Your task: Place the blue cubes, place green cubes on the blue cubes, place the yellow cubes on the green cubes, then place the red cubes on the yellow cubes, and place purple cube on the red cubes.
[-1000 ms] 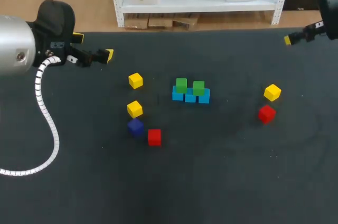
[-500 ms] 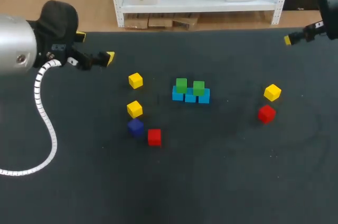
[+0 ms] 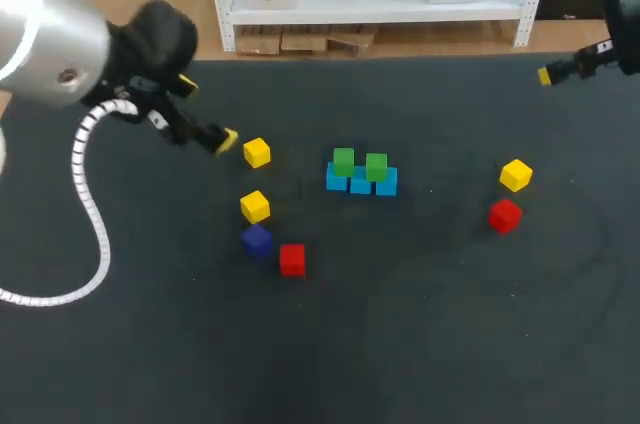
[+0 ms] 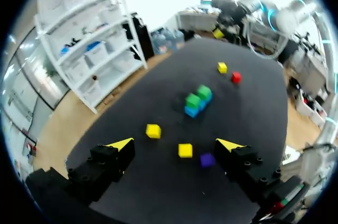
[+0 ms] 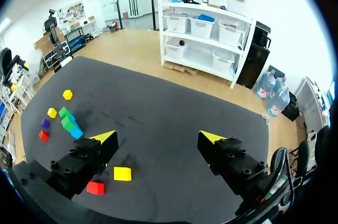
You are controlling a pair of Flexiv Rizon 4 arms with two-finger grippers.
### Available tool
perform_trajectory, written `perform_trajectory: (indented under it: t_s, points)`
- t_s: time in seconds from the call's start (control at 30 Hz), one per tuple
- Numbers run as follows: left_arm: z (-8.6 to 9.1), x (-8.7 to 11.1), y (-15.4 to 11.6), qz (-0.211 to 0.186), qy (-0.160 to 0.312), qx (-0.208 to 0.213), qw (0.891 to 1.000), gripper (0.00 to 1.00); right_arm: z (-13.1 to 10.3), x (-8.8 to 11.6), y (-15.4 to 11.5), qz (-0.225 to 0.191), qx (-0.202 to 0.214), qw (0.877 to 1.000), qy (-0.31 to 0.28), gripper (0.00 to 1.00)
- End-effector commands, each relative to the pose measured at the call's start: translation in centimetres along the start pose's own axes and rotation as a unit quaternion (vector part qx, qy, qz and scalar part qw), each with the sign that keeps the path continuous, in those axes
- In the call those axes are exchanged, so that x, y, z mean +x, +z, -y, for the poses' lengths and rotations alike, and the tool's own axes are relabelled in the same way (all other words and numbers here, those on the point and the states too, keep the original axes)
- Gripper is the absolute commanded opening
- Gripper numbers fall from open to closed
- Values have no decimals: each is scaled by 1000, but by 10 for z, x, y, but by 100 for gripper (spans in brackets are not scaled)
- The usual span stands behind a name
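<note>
Three blue cubes (image 3: 361, 184) sit in a row at mid-table, with two green cubes (image 3: 343, 160) on top. One yellow cube (image 3: 257, 152) lies just right of my open left gripper (image 3: 207, 114). A second yellow cube (image 3: 255, 206), the purple cube (image 3: 256, 240) and a red cube (image 3: 292, 259) lie nearer the front. Out to the right are a third yellow cube (image 3: 516, 175) and another red cube (image 3: 505, 215). In the left wrist view, the gripper (image 4: 175, 145) is empty, with yellow cubes (image 4: 153, 130) ahead. My right gripper (image 5: 157, 137) hangs open and empty at the far right corner (image 3: 560, 71).
The table's dark mat (image 3: 420, 324) spreads wide around the cubes, with bare room at the front and right. In the right wrist view a yellow cube (image 5: 122, 174) and a red cube (image 5: 95, 187) lie under the gripper's fingers.
My left arm has swung right and forward, bringing its open gripper close beside the far yellow cube. The right arm and all cubes have stayed still.
</note>
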State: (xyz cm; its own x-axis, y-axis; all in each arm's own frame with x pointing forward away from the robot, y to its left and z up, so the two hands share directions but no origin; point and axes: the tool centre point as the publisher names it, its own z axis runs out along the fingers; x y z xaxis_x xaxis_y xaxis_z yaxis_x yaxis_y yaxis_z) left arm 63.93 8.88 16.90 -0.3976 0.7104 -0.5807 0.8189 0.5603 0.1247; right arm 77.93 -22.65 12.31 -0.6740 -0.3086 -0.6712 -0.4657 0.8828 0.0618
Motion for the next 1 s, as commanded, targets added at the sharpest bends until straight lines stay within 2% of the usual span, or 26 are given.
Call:
perform_trajectory:
  t_s: [0.03,0.13,0.27,0.67,0.8,1.0]
  points:
    - [14,-5,31,-86,43,31,995,100,-1,0,0,0,3,1000,0,100]
    - [20,-1,46,-117,57,41,991,100,-1,0,0,0,3,1000,0,100]
    - [22,0,59,-135,62,46,988,100,-1,0,0,0,3,1000,0,100]
    - [32,27,93,-177,15,44,983,100,-1,0,0,0,3,1000,0,100]
    - [41,36,105,-193,20,49,980,100,-1,0,0,0,3,1000,0,100]
    - [36,45,126,-205,13,45,978,100,-1,0,0,0,3,1000,0,100]
